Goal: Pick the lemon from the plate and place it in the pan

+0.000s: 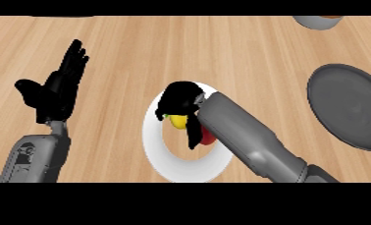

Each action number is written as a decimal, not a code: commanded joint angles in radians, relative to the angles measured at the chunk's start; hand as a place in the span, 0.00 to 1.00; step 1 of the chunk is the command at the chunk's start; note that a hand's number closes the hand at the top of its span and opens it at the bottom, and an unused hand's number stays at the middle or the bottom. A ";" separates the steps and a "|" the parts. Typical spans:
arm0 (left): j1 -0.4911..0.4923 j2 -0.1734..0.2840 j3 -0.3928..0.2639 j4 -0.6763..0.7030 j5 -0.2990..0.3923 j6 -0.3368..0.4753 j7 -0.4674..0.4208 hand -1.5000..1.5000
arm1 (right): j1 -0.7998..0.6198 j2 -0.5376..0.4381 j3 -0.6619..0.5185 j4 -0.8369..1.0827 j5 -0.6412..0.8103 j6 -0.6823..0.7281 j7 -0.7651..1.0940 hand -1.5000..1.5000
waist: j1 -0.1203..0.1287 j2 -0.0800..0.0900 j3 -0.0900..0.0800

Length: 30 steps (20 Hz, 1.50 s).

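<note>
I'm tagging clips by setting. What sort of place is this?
Likely a kitchen counter: a light wooden worktop, a round white plate with a yellow lemon, and a dark grey pan to the right.

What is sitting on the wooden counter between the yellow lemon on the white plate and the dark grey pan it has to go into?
Nothing visible. The yellow lemon lies on the white round plate under the right hand, beside a red item. Between the plate and the dark grey pan there is only bare wooden counter.
</note>
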 commanded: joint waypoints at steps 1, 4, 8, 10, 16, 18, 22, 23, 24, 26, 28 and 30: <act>0.000 -0.005 0.010 0.031 -0.004 -0.010 -0.030 0.50 | -0.008 0.000 0.038 0.012 0.022 -0.053 -0.086 1.00 | -0.005 0.002 0.000; 0.036 0.015 0.028 -0.022 0.014 -0.039 -0.017 0.50 | 0.016 0.000 0.042 0.030 0.026 -0.093 -0.094 1.00 | -0.002 0.001 0.000; 0.027 -0.014 -0.005 -0.078 -0.015 -0.005 0.055 0.50 | 0.028 0.000 0.082 0.041 0.006 -0.118 -0.047 1.00 | 0.002 0.001 0.000; 0.062 0.019 0.026 -0.078 0.010 -0.048 0.037 0.50 | 0.019 0.000 0.086 -0.043 -0.034 -0.086 -0.017 1.00 | 0.001 0.000 0.000; 0.112 0.025 0.090 -0.026 0.000 0.026 0.013 0.50 | 0.397 -0.151 -0.110 -0.097 -0.088 -0.138 0.292 1.00 | -0.189 -0.046 0.001; 0.135 0.035 0.099 -0.031 0.008 0.014 0.011 0.50 | 0.463 -0.144 -0.133 -0.198 -0.099 -0.183 0.355 1.00 | -0.189 -0.056 -0.001; 0.173 0.015 0.097 -0.048 0.004 0.031 0.003 0.50 | 0.513 -0.212 -0.211 -0.456 -0.100 -0.334 0.394 1.00 | -0.195 -0.066 -0.001; 0.157 0.033 0.109 -0.049 0.010 0.022 0.006 0.50 | 0.537 -0.209 -0.217 -0.519 -0.099 -0.371 0.399 1.00 | -0.201 -0.065 -0.001; 0.161 0.026 0.110 -0.053 0.009 0.031 0.004 0.50 | 0.558 -0.225 -0.239 -0.575 -0.115 -0.377 0.404 1.00 | -0.207 -0.066 -0.001; 0.173 0.033 0.104 -0.050 -0.003 0.025 -0.005 0.50 | 0.624 -0.243 -0.266 -0.694 -0.147 -0.384 0.418 1.00 | -0.209 -0.059 -0.001; 0.183 0.035 0.113 -0.072 0.017 0.014 -0.004 0.50 | 0.696 -0.279 -0.297 -0.817 -0.169 -0.393 0.438 1.00 | -0.194 -0.057 -0.001; 0.183 0.040 0.118 -0.069 0.019 0.012 -0.001 0.50 | 0.751 -0.332 -0.358 -0.941 -0.193 -0.398 0.464 1.00 | -0.192 -0.050 -0.002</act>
